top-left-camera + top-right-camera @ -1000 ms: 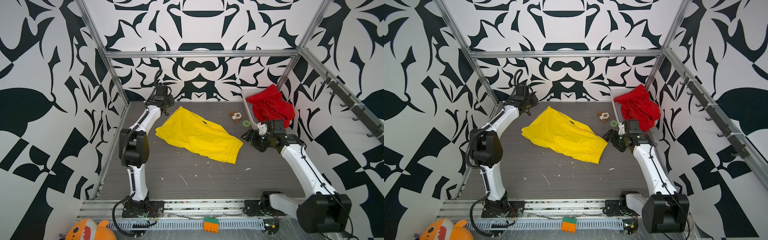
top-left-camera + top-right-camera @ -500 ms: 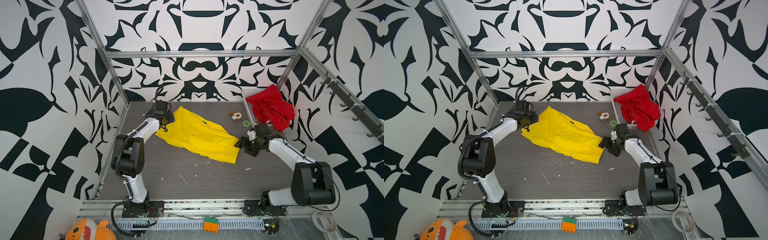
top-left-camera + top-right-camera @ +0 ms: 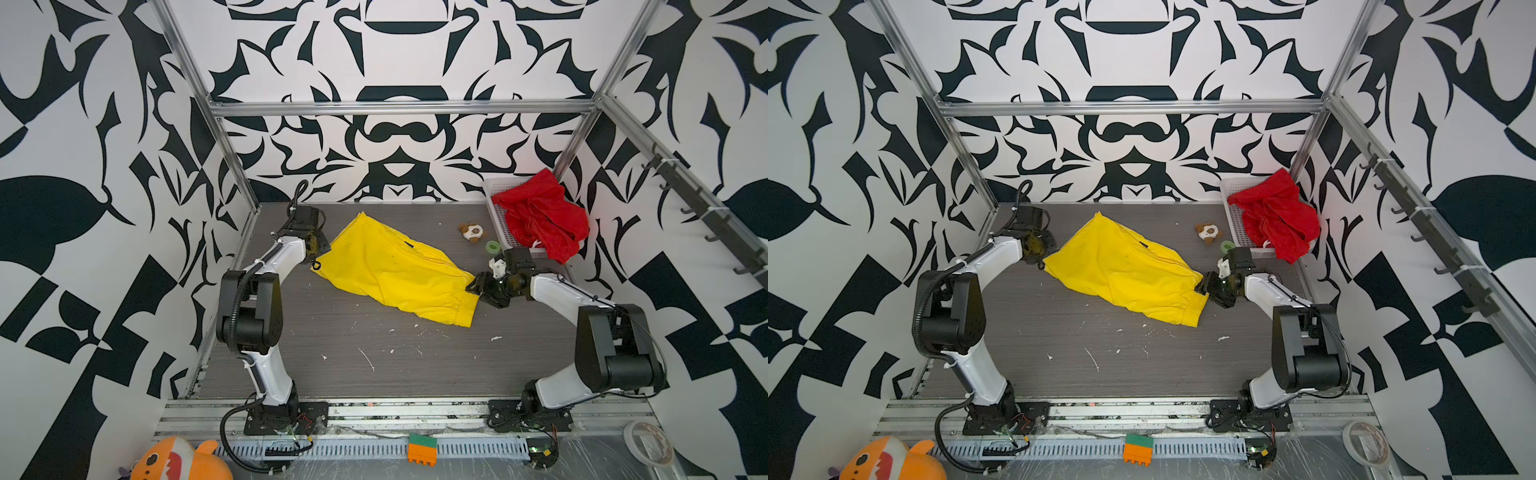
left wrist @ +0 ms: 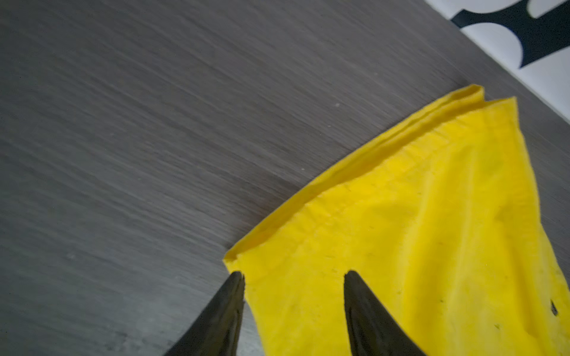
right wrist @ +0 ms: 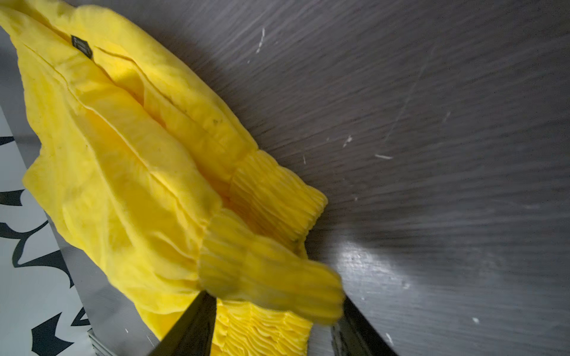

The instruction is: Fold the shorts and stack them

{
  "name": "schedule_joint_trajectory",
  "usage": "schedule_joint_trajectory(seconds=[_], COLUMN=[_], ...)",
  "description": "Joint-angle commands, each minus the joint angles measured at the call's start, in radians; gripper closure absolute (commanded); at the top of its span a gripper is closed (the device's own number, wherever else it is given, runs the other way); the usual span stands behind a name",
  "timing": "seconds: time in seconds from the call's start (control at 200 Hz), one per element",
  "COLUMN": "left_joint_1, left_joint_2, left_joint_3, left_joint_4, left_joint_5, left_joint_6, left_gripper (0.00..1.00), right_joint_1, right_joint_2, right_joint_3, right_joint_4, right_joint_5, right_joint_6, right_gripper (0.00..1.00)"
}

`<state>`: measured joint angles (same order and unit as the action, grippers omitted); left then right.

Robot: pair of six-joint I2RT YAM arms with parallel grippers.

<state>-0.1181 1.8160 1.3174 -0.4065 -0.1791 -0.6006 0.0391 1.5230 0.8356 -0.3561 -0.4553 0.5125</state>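
- The left gripper point(image 4: 293, 274) had its jaws spread, one finger on each side of the left corner of the yellow shorts point(image 3: 395, 270). That corner lay flat on the table between them.
- The right gripper point(image 5: 274, 297) also had its jaws apart. The ribbed elastic waistband point(image 5: 274, 191) was bunched in the gap between the fingers, with a blurred fold of it rising over them.
- The yellow shorts lay spread across the middle of the grey wood-grain table point(image 3: 374, 365), running slantwise from far left to near right. The waistband end was at the right, and a small dark label point(image 5: 81, 46) showed on the far edge.
- Both arms reached in low from their own sides, each to its own end of the cloth.
- A small brown-and-white plush toy point(image 3: 471, 232) and a green ring point(image 3: 493, 247) sat on the table beyond the right gripper.
- The red shorts point(image 3: 544, 216) were heaped in and over the white mesh basket point(image 3: 498, 220) in the far right corner, well apart from the yellow pair.
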Motion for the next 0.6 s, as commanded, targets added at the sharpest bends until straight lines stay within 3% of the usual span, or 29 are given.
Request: schedule_joint_trajectory(seconds=[0.0, 0.24, 0.405, 0.59], left_joint_1=[0.006, 0.025, 0.031, 0.031], left_joint_2=[0.000, 0.056, 0.092, 0.112], left_joint_3=[-0.010, -0.008, 0.003, -0.001], left_joint_4=[-0.050, -0.059, -0.066, -0.074], left_joint_5=[0.008, 0.005, 0.027, 0.011], left_joint_6=[-0.037, -0.068, -0.080, -0.084], left_gripper=[0.44, 0.41, 0.45, 0.52], right_joint_1=[0.001, -0.002, -0.008, -0.010], right_joint_2=[0.003, 0.023, 0.038, 0.058], right_joint_3=[0.006, 0.012, 0.022, 0.030], right_joint_4=[0.034, 0.058, 0.075, 0.090], right_joint_5=[-0.016, -0.009, -0.010, -0.015], right_joint_6=[0.009, 0.015, 0.023, 0.034], right_gripper=[0.42, 0.41, 0.41, 0.50])
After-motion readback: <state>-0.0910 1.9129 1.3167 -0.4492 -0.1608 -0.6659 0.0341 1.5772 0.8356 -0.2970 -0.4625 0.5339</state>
